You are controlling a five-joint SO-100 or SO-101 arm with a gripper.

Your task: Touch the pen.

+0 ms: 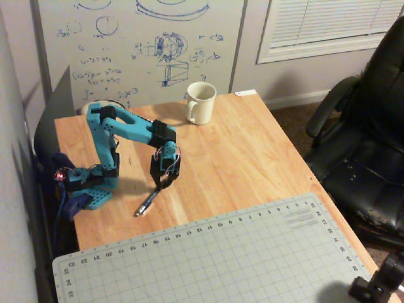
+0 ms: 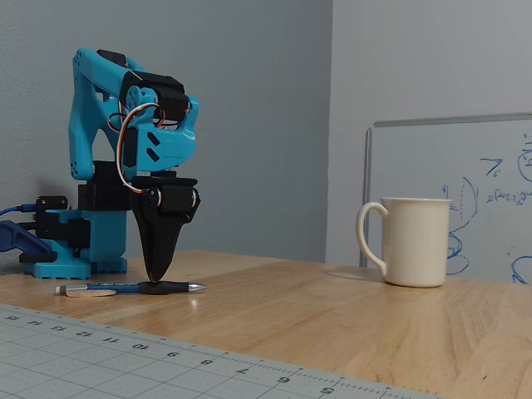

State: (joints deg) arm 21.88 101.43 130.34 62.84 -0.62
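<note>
The pen [image 1: 146,204] [image 2: 133,288] is slim and dark with a silvery tip. It lies flat on the wooden table [image 1: 252,151] just in front of the arm's blue base. My gripper [image 1: 161,184] [image 2: 155,278] has black fingers that point straight down with their tips together. In the fixed view the tips rest on the pen's dark grip section. In the overhead view the tips meet the pen's upper end. The jaws look shut, with nothing held between them.
A cream mug [image 1: 201,102] [image 2: 411,241] stands at the table's far edge. A grey cutting mat [image 1: 214,259] [image 2: 125,357] covers the near part. A whiteboard [image 1: 139,44] leans behind the table. A black office chair [image 1: 366,139] stands to the right.
</note>
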